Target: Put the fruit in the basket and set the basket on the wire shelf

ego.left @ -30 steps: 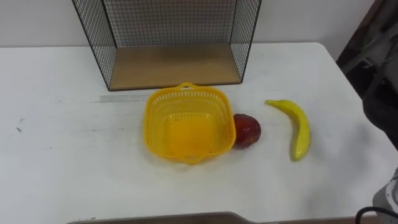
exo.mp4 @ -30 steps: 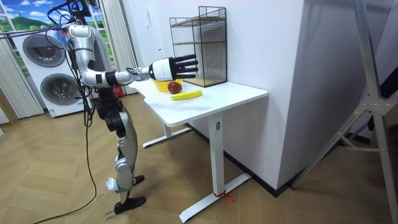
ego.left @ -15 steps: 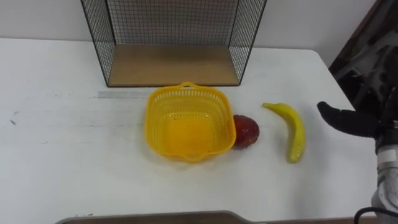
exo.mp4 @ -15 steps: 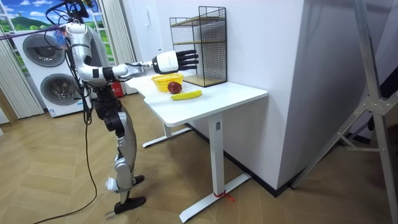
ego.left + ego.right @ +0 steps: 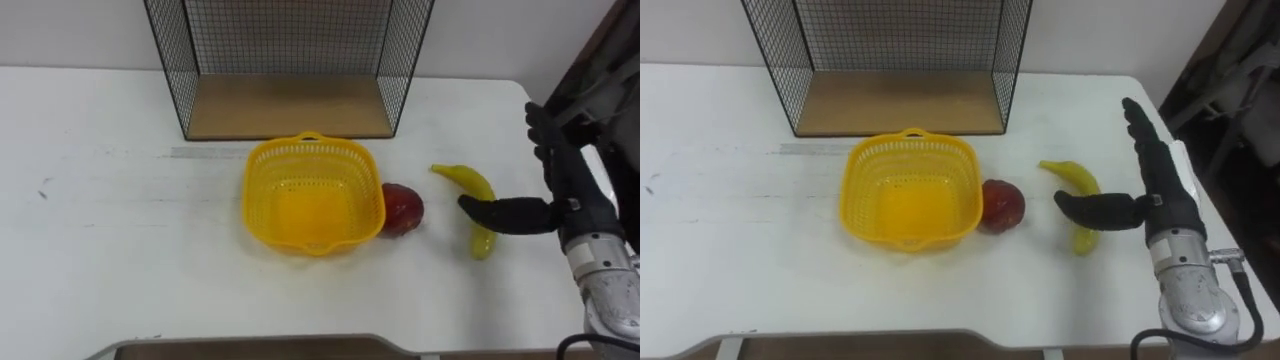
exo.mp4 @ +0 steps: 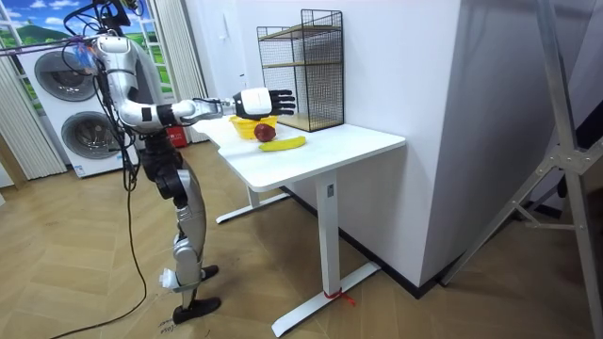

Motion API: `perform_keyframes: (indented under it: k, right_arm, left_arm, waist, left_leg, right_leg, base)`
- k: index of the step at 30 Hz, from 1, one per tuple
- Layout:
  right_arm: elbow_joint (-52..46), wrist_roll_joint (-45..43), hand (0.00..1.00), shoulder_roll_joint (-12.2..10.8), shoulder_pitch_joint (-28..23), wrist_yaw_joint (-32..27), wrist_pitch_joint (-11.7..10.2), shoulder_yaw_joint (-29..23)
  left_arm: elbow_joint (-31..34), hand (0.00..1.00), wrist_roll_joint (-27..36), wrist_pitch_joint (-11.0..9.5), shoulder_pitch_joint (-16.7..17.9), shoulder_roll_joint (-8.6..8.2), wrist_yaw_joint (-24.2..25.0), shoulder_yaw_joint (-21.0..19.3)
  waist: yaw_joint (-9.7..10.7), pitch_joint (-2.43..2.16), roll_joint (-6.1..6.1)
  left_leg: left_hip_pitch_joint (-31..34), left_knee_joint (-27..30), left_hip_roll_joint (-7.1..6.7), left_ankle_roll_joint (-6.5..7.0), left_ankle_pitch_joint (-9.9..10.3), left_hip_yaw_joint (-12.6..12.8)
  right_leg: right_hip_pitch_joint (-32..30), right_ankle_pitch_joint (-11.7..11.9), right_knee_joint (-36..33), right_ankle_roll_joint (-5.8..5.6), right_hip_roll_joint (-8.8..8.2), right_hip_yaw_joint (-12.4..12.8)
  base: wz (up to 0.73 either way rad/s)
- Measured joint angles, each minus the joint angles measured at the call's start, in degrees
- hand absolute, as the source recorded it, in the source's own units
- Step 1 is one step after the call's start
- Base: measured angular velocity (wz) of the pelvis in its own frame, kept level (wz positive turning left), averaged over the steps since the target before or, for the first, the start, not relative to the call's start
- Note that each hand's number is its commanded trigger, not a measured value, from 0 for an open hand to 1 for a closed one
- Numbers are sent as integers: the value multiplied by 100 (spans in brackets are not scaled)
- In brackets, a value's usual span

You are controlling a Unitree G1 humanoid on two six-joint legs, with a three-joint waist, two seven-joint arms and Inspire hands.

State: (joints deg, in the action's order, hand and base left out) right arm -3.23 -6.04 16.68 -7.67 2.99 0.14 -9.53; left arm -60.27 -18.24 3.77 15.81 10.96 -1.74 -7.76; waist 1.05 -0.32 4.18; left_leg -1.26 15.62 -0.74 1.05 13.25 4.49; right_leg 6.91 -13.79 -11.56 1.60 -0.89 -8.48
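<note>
– Basket (image 5: 313, 195), where is it?
– Yellow, plastic, nothing in it. It sits mid-table, just in front of the wire shelf (image 5: 290, 60), and the shelf stands at the table's (image 5: 100, 250) far edge.
– Fruit?
– Both pieces are on the table, outside the basket. The red apple (image 5: 402, 208) touches the basket's right side. The banana (image 5: 472, 190) lies just right of the apple, toward the table's right edge, and is apart from the apple.
– Hands?
– The right hand (image 5: 565, 190) comes in over the table's right edge. Its fingers (image 5: 1140, 135) are straight and point toward the far edge, and its thumb (image 5: 500, 213) sticks out wide to the left. It holds nothing.
– Thumb on the banana?
– The thumb crosses in front of the banana's near end. From the eye views I cannot tell whether they touch. The room view has the hand raised above the tabletop.
– Anything in the way?
– The apple lies between the banana and the basket. The shelf's front is open, and its wooden bottom board has nothing on it.
– What does the room view add?
– The shelf has upper tiers, while the eye views show its bottom board and mesh sides. The robot stands at the table's edge on a wood floor with its right arm stretched out over the tabletop. Two washing machines (image 6: 52, 113) stand behind it, and a white wall (image 6: 396, 75) runs behind the table.
</note>
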Motion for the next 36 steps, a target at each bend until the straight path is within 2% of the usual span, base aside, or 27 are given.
perform_keyframes:
  k: [8,13,19,28,36]
  right_arm:
    - [1,-72,0,-1,-1,455,-1,187]
    - [5,-303,0,-1,-1,652,-1,253]
    - [140,-360,0,6,-1,809,-2,478]
    - [294,-396,0,6,-1,1063,0,498]
    - [652,-406,0,9,3,1144,8,612]
  left_arm:
    - [-50,0,3,-27,3,4,37,35]
    - [-42,0,3,-31,-1,4,124,35]
    - [-42,0,-2,-70,-56,34,101,143]
    - [-37,0,-23,-70,-58,37,66,125]
    - [-90,0,-150,-67,-83,38,65,136]
  waist:
    - [-5,11,14]
    - [-53,41,14]
    - [-169,40,33]
    - [-213,36,-18]
    - [-291,45,-3]
  left_leg:
    - [-49,-20,3,0,0,7]
    - [-30,-12,7,0,1,1]
    - [-8,-1,5,0,1,-2]
    - [4,8,8,1,2,-8]
    - [2,11,5,1,2,-11]
  right_leg:
    - [36,1,-1,1,3,13]
    - [17,3,-1,4,5,18]
    - [-1,7,5,4,8,31]
    - [-1,12,-3,3,9,4]
    - [4,14,-7,4,7,-11]
  base:
    - [-1]
    - [0]
    - [-1]
    - [0]
    - [0]
